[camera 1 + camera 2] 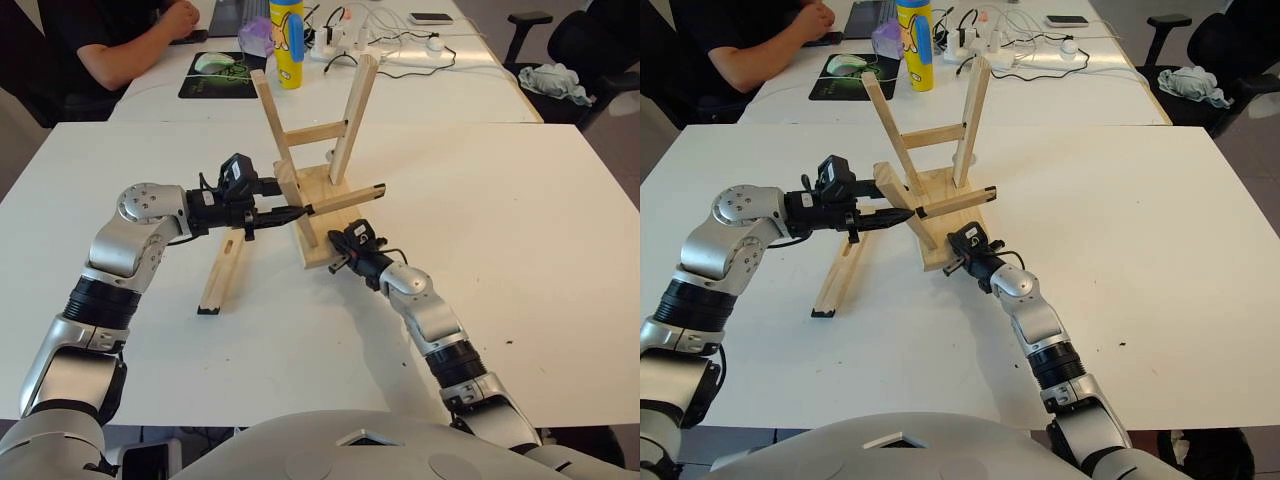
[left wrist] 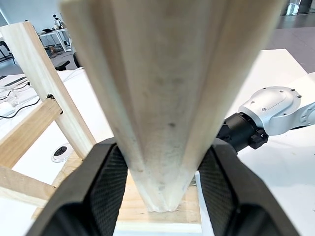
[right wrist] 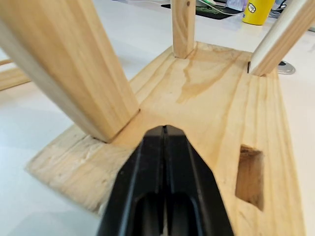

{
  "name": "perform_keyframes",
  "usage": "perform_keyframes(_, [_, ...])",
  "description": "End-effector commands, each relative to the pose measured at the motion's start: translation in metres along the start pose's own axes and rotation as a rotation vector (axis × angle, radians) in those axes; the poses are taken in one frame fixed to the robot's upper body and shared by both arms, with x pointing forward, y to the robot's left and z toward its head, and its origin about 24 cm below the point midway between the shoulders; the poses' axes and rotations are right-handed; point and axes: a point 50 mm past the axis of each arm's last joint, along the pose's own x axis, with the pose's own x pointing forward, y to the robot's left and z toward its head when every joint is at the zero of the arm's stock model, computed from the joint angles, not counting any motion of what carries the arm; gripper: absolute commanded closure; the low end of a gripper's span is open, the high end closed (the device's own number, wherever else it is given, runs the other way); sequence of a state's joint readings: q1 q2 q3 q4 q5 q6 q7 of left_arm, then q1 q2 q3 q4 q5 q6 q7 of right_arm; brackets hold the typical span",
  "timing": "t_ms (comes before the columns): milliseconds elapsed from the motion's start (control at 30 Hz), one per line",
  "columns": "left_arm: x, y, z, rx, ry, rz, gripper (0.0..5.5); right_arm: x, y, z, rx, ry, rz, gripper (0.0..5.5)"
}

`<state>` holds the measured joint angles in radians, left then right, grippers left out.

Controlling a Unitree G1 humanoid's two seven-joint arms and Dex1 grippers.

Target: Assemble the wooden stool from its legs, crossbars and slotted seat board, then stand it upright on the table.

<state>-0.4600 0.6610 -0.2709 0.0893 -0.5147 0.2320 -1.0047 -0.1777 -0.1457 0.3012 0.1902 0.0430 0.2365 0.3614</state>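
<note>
The slotted seat board (image 1: 322, 250) lies flat on the white table (image 1: 520, 230) with its underside up. Two legs joined by a crossbar (image 1: 312, 132) stand up from its far end. A nearer leg (image 1: 292, 192) leans out of the board toward my left, with a second crossbar (image 1: 345, 200) sticking out of it to the right. My left gripper (image 1: 295, 212) is shut on this leaning leg (image 2: 157, 98). My right gripper (image 1: 337, 262) is shut, resting at the board's near corner (image 3: 206, 98) beside an empty slot (image 3: 248, 174). One loose leg (image 1: 222, 272) lies on the table at left.
Behind the table stands another desk with a yellow bottle (image 1: 287, 40), a mouse on a dark pad (image 1: 215, 65) and cables (image 1: 380, 40). A person's arm (image 1: 140, 40) rests there. The table's right half is bare.
</note>
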Motion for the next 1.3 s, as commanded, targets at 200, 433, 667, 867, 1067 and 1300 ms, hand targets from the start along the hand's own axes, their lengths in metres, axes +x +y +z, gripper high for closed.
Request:
perform_keyframes(200, [-0.019,-0.005,-0.038,-0.199,0.137,0.149,2.2,-0.023,0.006,-0.068,0.033,0.357,0.009,5.5])
perform_keyframes(433, [-0.061,-0.01,0.069,-0.166,-0.164,0.109,2.25,-0.026,0.003,-0.069,0.023,0.346,-0.001,5.5])
perform_keyframes(667, [-0.039,-0.016,0.172,-0.123,-0.597,0.043,3.31,-0.026,0.004,-0.07,0.025,0.344,0.003,5.5])
perform_keyframes(867, [0.008,-0.016,0.136,-0.151,-0.406,0.098,4.22,-0.023,0.007,-0.069,0.016,0.341,0.022,5.5])
perform_keyframes(1067, [0.028,-0.008,0.13,-0.066,-0.345,0.124,5.05,-0.021,0.011,-0.069,0.012,0.342,0.04,5.5])
perform_keyframes(1300, [0.023,-0.007,0.144,-0.046,-0.39,0.135,5.48,-0.023,0.011,-0.07,0.014,0.344,0.037,5.5])
